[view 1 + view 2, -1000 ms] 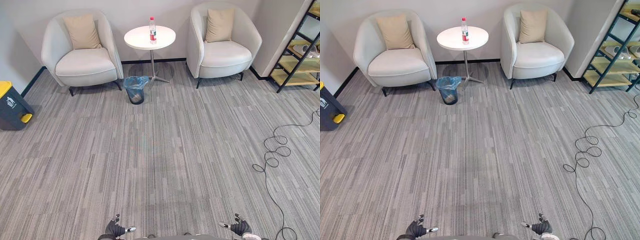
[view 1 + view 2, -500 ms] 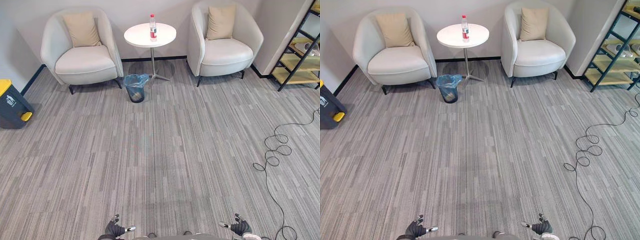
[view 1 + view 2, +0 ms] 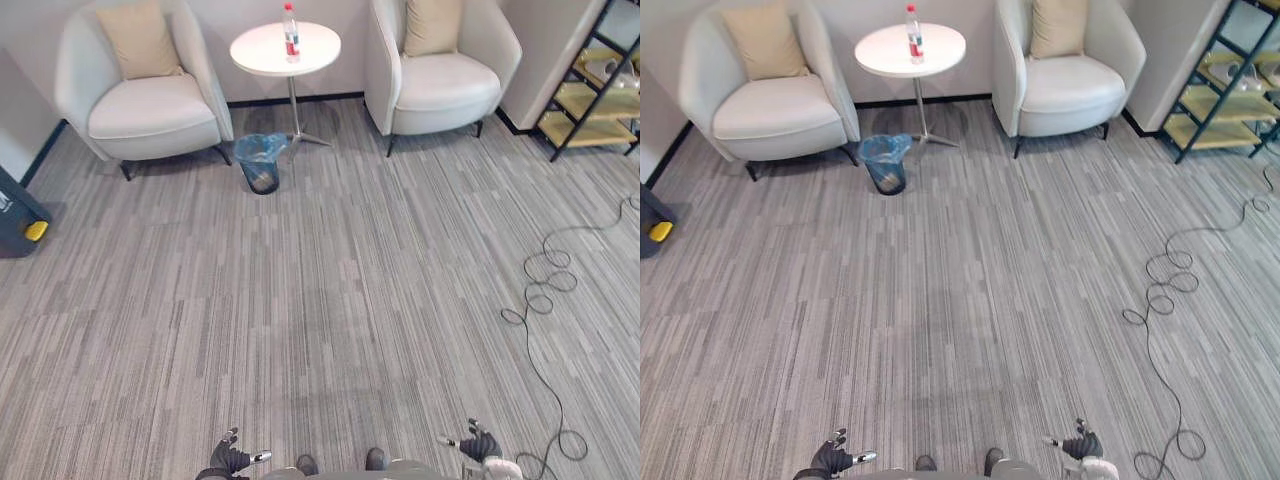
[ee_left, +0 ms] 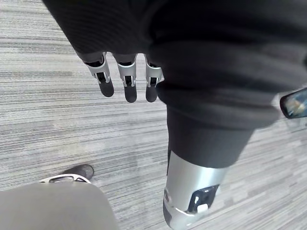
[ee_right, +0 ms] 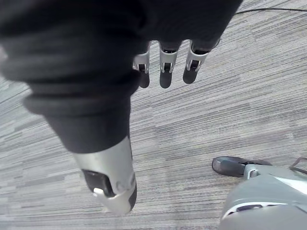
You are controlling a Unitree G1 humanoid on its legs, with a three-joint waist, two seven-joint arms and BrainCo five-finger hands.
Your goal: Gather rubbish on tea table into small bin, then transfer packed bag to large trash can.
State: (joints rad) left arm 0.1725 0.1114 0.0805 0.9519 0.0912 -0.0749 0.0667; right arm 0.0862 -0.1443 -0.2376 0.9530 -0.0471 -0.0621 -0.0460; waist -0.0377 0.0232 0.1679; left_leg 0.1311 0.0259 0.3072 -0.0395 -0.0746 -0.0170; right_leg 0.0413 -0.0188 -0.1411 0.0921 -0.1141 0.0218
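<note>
My left hand (image 4: 125, 80) hangs low over the carpet (image 3: 320, 300), fingers straight and relaxed, holding nothing. My right hand (image 5: 165, 64) hangs likewise, fingers straight, empty. Far ahead, one bottle (image 3: 291, 18) stands upright on the round white worktop (image 3: 265, 50), between two pale armchairs (image 3: 140, 105). The small bin (image 3: 261, 180), lined with a blue bag (image 3: 262, 148), sits on the carpet near the worktop's foot. The dark large trash can (image 3: 15, 215), yellow at one corner, stands at my far left, well apart from the small bin
</note>
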